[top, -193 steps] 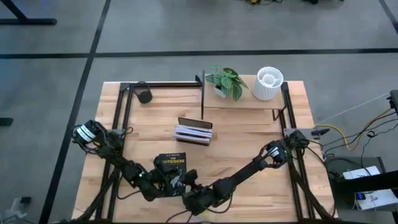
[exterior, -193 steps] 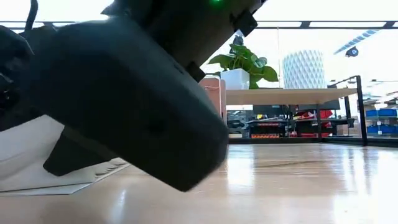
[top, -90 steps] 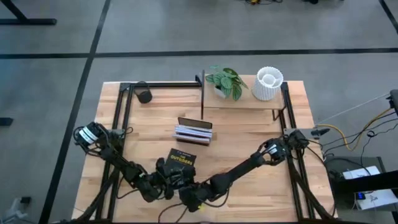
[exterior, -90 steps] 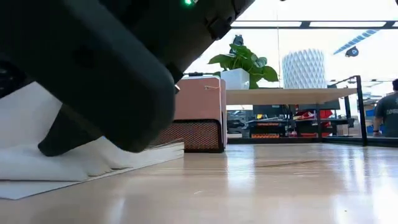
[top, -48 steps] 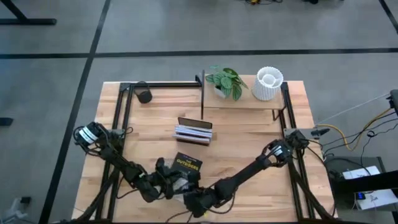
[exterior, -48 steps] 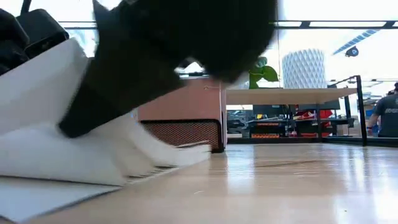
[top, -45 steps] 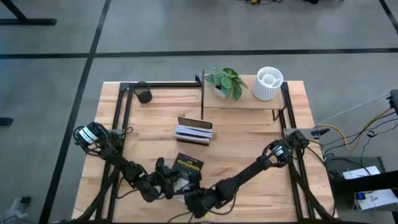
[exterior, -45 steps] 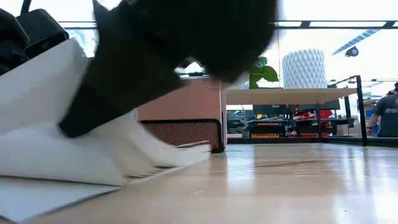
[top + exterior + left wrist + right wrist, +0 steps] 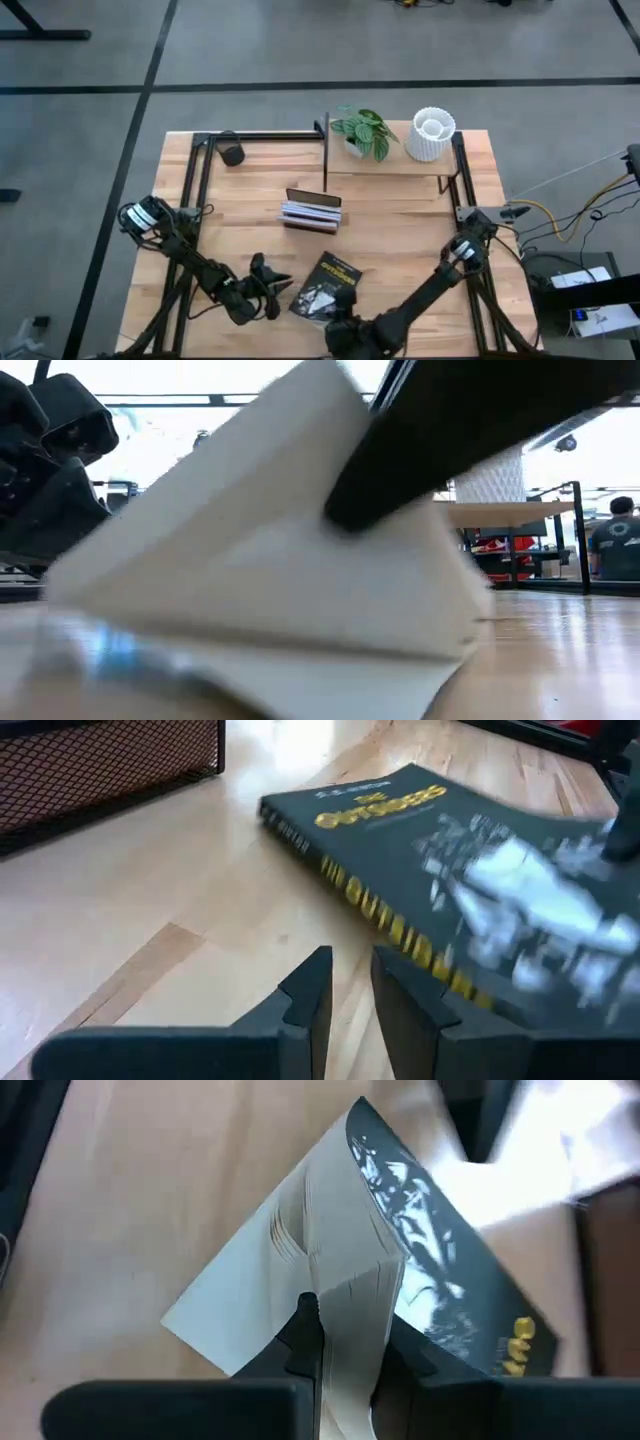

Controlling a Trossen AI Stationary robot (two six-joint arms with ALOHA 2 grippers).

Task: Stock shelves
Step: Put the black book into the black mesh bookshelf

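My right gripper [image 9: 348, 1342] sits at the near edge of the table [image 9: 400, 235], its jaws clamped on the page edge of a dark paperback book [image 9: 326, 286]. In the right wrist view the pale page block sits between my two dark fingers [image 9: 303, 1330], and the pages fan apart above them while the black cover with yellow lettering slants away. In the high view the book lies tilted on the table, just in front of my right gripper [image 9: 345, 335] and just right of my left gripper [image 9: 272, 289]. My left gripper [image 9: 348, 982] hovers low over the table beside the book's spine with its jaws nearly together and gripping nothing; it is apart from the book [image 9: 450, 890]. The low view is mostly filled by the raised white pages [image 9: 290, 560], with part of my left arm dark at that picture's left edge. A small dark mesh book rack [image 9: 313, 212] holding a few books stands in the middle of the table, farther back than the paperback. The shelves [image 9: 388, 165] stand at the far right of the table, well apart from both grippers; the pale board carries a potted plant [image 9: 362, 130] and a white ribbed vase [image 9: 431, 133]. A dark cylindrical object [image 9: 232, 154] rests near the far left corner. A person [image 9: 612, 540] shows in the room beyond the table.
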